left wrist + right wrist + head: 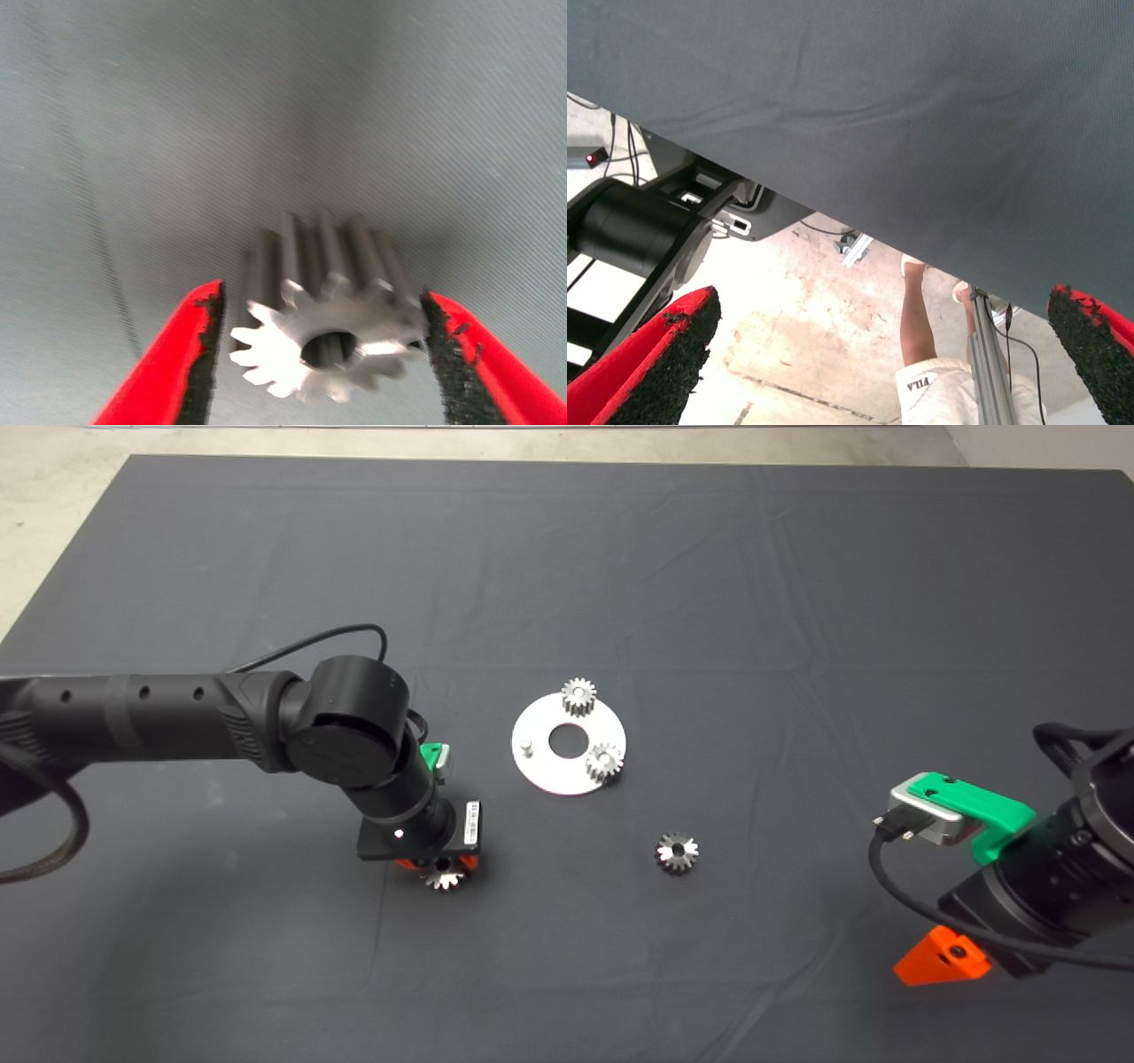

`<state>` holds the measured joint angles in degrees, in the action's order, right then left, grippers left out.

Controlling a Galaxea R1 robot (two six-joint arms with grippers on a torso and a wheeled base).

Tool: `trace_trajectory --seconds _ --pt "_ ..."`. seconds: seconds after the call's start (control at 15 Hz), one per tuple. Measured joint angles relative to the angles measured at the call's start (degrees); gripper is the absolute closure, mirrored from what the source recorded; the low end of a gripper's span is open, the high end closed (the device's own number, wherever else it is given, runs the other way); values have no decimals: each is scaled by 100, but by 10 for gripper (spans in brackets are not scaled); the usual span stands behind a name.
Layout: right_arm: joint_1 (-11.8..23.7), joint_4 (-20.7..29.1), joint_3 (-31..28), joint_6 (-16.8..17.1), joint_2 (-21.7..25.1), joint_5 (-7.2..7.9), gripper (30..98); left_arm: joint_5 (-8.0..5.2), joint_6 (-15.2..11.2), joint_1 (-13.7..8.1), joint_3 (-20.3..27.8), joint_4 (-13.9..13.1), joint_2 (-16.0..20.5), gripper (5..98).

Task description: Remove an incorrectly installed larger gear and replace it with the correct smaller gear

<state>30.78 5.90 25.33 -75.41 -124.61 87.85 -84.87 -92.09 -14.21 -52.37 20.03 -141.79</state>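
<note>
The larger gear [323, 341] lies flat and face up on the mat, between the red fingers of my left gripper [321, 372]. One pad meets its teeth and a thin gap shows at the other, so the jaws stand open around it. From above, the left gripper [441, 866] hides most of the larger gear [445, 880], left of and nearer than the round silver plate [554, 775]. The smaller gear [677, 852], dark and shiny, rests on the mat to the plate's near right. My right gripper [941, 957] waits at the lower right, fingers wide apart.
Two paler small gears [578, 695] [604, 762] sit on the plate, and a bare pin [525, 747] stands on its left side beside the centre hole. The right wrist view looks past the mat edge to the floor, a stand and a person's legs [917, 319].
</note>
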Motion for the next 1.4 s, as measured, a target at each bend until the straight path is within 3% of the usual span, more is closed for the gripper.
trace_trajectory --seconds 0.4,0.67,0.73,0.8,1.0,1.07,1.27,1.4 --pt "0 0 11 0 0 0 309 -57 -6 -107 340 -22 119 402" --pt "0 0 11 0 0 0 309 17 0 -119 386 -29 369 354" --pt "2 0 11 0 -6 -6 309 -26 2 -167 389 -28 401 344" --pt "2 0 11 0 -6 -2 309 -21 0 -254 392 -27 433 308" --pt "2 0 13 0 -127 -2 309 88 -4 -930 772 -24 466 277" --pt "2 1 13 1 -179 -9 309 130 -9 -1047 937 -51 514 254" --pt "2 5 13 2 -355 2 309 154 -182 -1042 1396 -179 830 204" --pt "2 5 13 11 -428 -26 309 200 -301 -1048 1792 -245 1485 203"
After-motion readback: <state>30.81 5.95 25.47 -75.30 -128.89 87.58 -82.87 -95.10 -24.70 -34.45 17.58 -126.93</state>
